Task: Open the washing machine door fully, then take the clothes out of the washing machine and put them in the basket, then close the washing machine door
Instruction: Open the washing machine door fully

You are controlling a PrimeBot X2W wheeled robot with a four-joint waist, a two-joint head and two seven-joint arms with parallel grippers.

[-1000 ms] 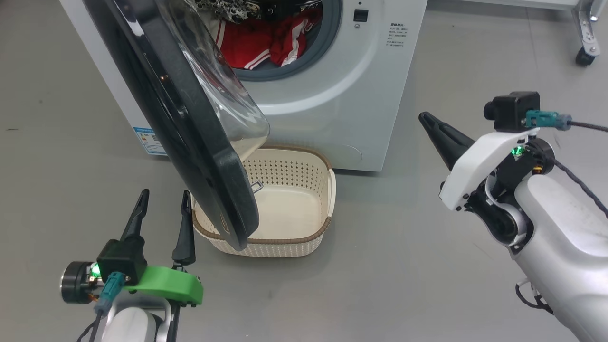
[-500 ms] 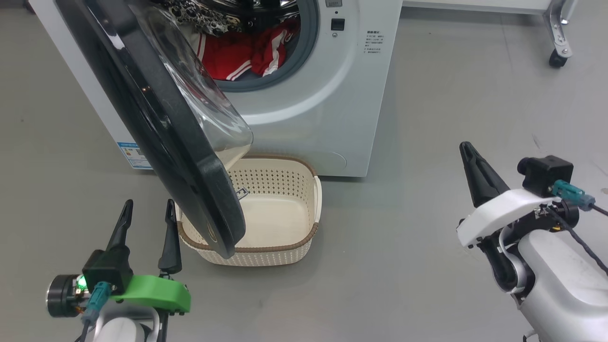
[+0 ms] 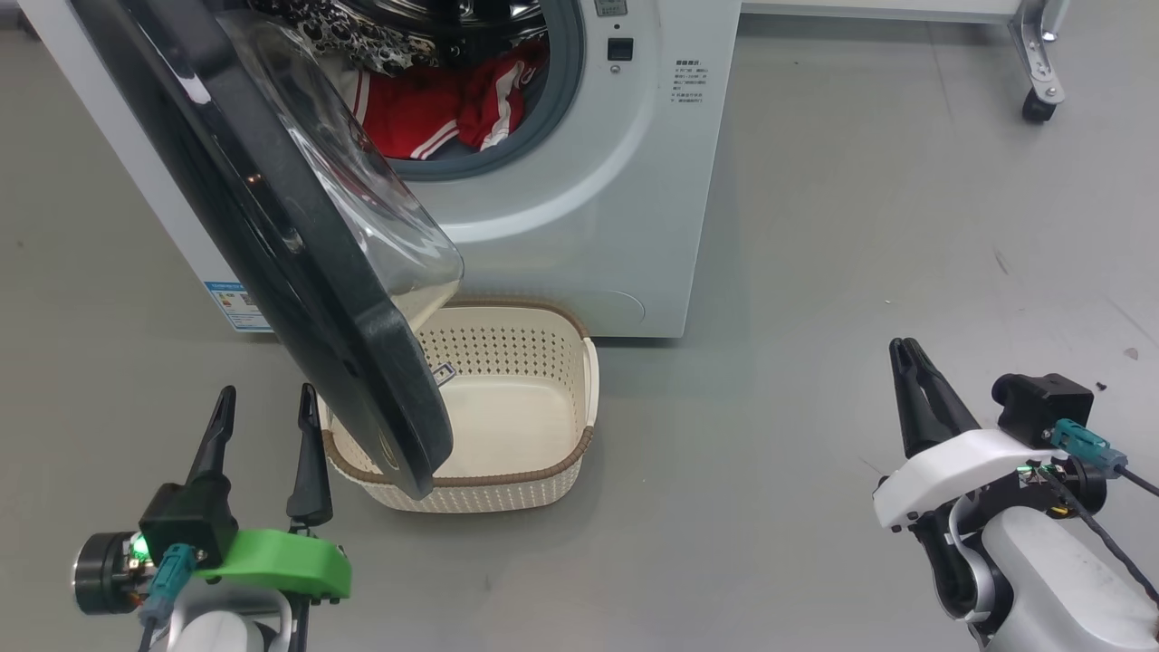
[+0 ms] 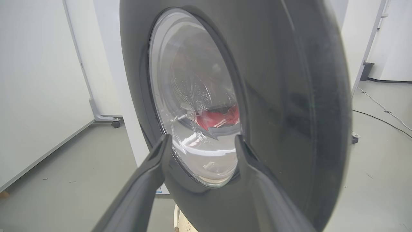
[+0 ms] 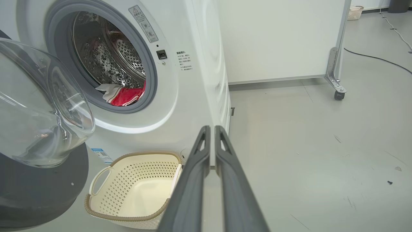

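As seen from the head, shows the washing machine door [image 3: 272, 254] standing partly open. Places it swung out at the left of the washing machine [image 3: 589, 199], with its upper part cut off by the top edge. Hides the far left corner of the basket [image 3: 507, 344] behind the door's lower edge. Locates the basket on the floor [image 3: 770, 507], just in front of the machine. Exposes only part of the clothes [image 3: 426, 109], red with white stripes, low in the drum mouth, with the upper drum cropped. Cannot resolve the mottled dark patch above them.

Places the left gripper [image 3: 267, 394] at lower left, jaws wide open and empty. Sets its inner finger just beside the door edge and the basket rim; cannot tell whether it touches. From the left wrist, looks through the door glass [image 4: 193, 96] between the spread fingers and renders the clothes as a warped red smear.

Places the right gripper [image 3: 904, 349] at lower right, well apart from machine and basket. Reports jaws closed on nothing, fingers pointing up the view, arm cut off at the corner. From the right wrist, shows a hairline slit between the fingers, with the basket [image 5: 145, 154] ahead on the left.

Compared with one second earlier, finds the whole head view shifted, meaning camera movement, not movement of machine or basket. Finds the right gripper lower, turned from pointing up-left to pointing straight up. Finds the left jaws as wide as before.
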